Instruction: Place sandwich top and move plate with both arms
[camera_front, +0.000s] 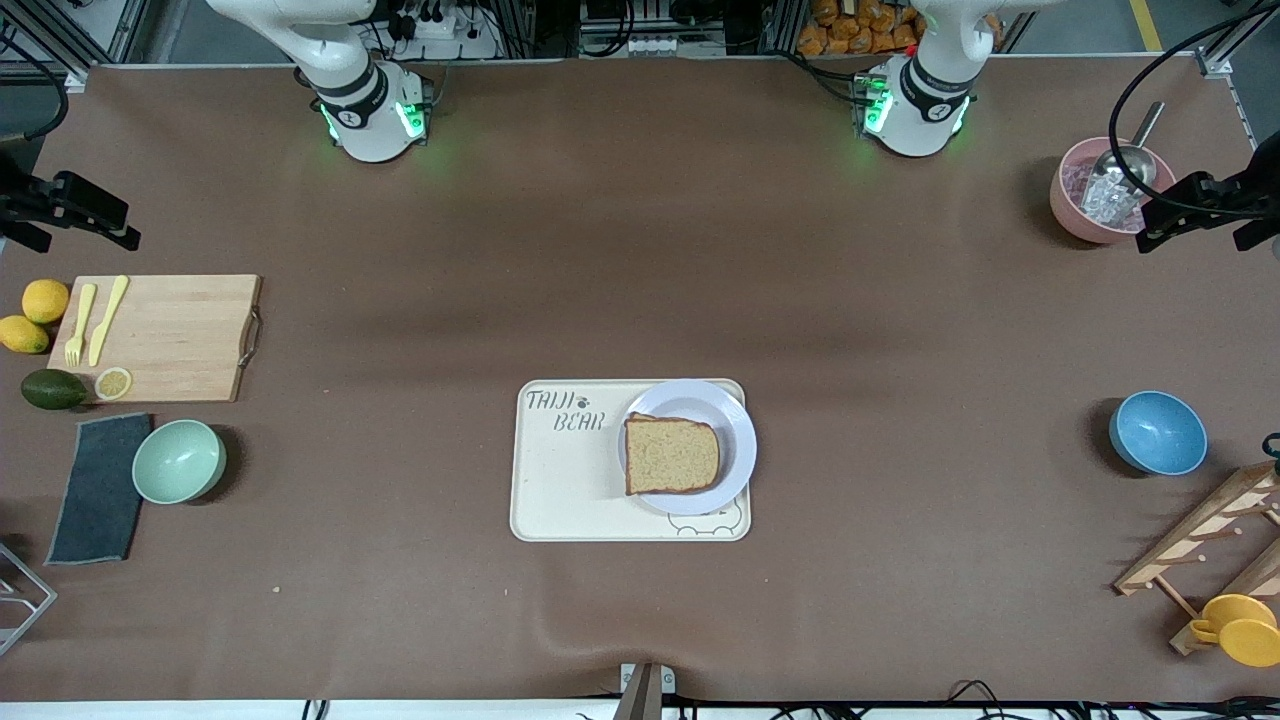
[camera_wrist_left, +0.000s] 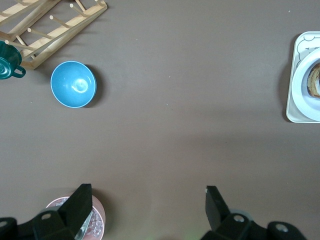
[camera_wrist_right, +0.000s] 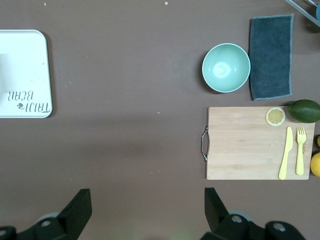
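Sandwich top (camera_front: 672, 454) lies flat on the plate (camera_front: 735, 425), cut side facing up. Its rounded edge faces the left arm's end of the table and its straight edge faces the tray's printed lettering. It is nearly square, with the slightly longer axis running 9–3 in the front view. It overhangs the plate rim at about 9 o'clock.

The plate sits on the cream bear-printed tray (camera_front: 560, 490), at the tray's 2 o'clock corner, its rim just past the tray edge toward the left arm's end. The tray is mid-table, nearer the front camera than both bases.

Left gripper (camera_wrist_left: 148, 210): jaws wide apart, nothing between them, held high over bare mat at the left arm's end, with the pink bowl (camera_wrist_left: 97, 220) under one finger. Right gripper (camera_wrist_right: 147, 210): jaws spread just as wide, empty, over bare mat near the cutting board (camera_wrist_right: 255, 142). Both arms wait.

View differences:
- Front: the only full look at the bread. It also shows the scoop in the pink bowl and a yellow cup (camera_front: 1240, 628) on the wooden rack (camera_front: 1200, 545).
- Left wrist: only a sliver of tray, plate and dark crust at the frame edge, plus the blue bowl (camera_wrist_left: 73, 84) and a teal cup (camera_wrist_left: 7, 67) on the rack.
- Right wrist: the tray's lettered end only, no plate or bread. Clear on the mint bowl (camera_wrist_right: 226, 67), grey cloth (camera_wrist_right: 271, 57), lemon slice (camera_wrist_right: 275, 116), avocado (camera_wrist_right: 305, 110), and yellow knife and fork on the board.
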